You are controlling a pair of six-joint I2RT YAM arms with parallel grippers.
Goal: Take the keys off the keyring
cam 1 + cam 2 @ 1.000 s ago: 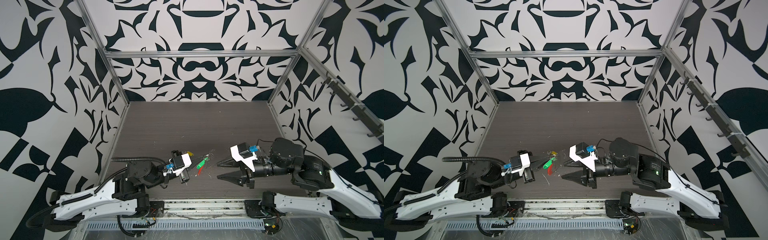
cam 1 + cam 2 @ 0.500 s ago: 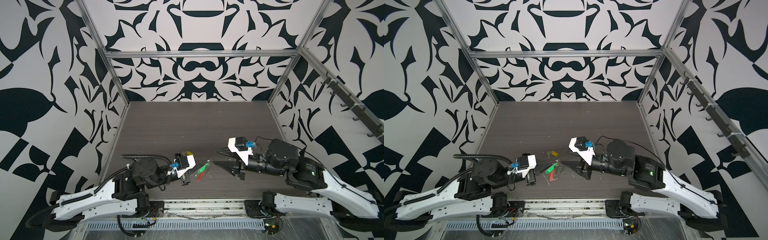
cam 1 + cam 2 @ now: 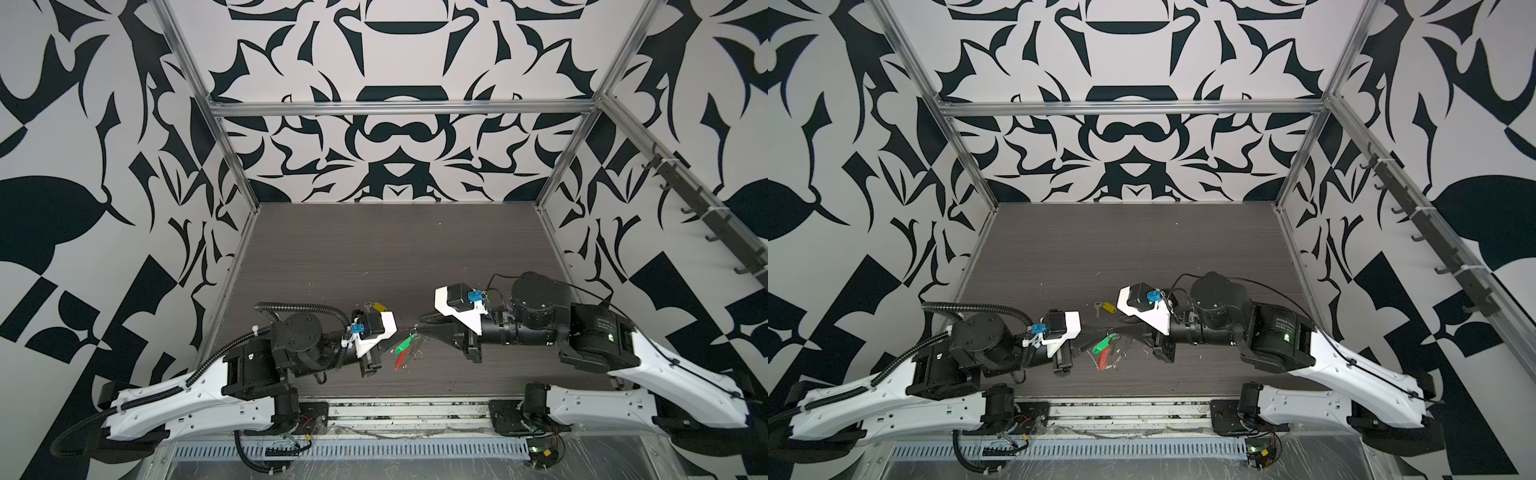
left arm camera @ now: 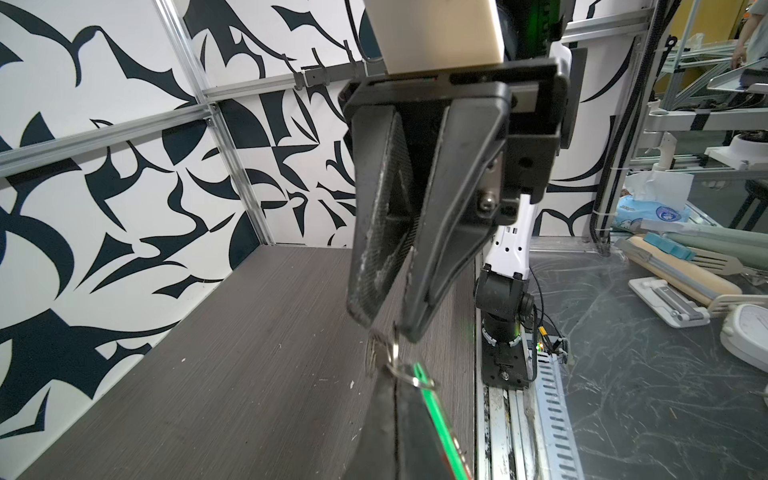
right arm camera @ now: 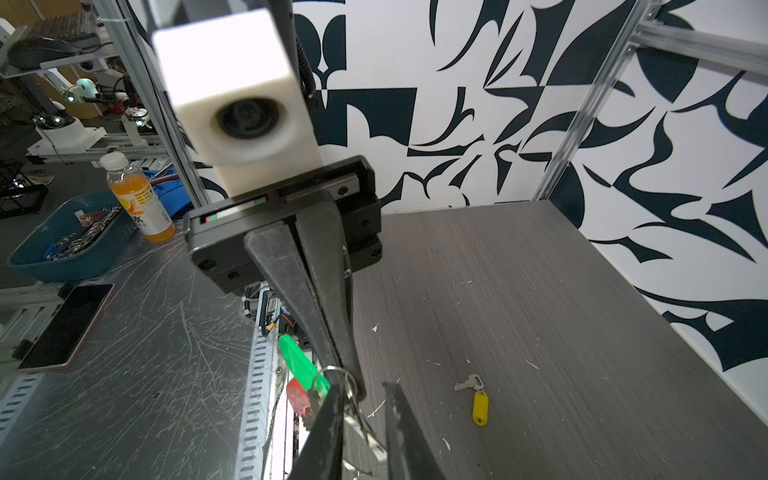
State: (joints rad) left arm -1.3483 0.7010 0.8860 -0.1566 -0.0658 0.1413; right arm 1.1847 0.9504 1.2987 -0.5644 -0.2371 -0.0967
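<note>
The keyring (image 3: 417,353), a thin wire loop with a red sleeve (image 3: 400,360), hangs high over the table's front middle. My left gripper (image 3: 396,332) is shut on it near the tips (image 5: 353,384). The green-tagged key dangles there: green tag (image 5: 299,365), small split ring (image 4: 399,370), silver blade (image 5: 365,428). My right gripper (image 5: 365,395) faces the left one, its jaws a narrow gap apart with the silver blade between the fingers (image 5: 328,428). A yellow-tagged key (image 3: 376,306) lies loose on the table just behind the left gripper.
The dark wood-grain table (image 3: 395,249) has patterned walls on three sides and a metal rail (image 3: 374,409) along its front edge. Both arm bases sit at the front. Outside the cell are a blue bin (image 5: 66,237) and an orange drink bottle (image 5: 139,199).
The right arm swung left to the keys and its jaws narrowed around the green-tagged key. The left gripper lowered slightly with the keyring and stayed shut.
</note>
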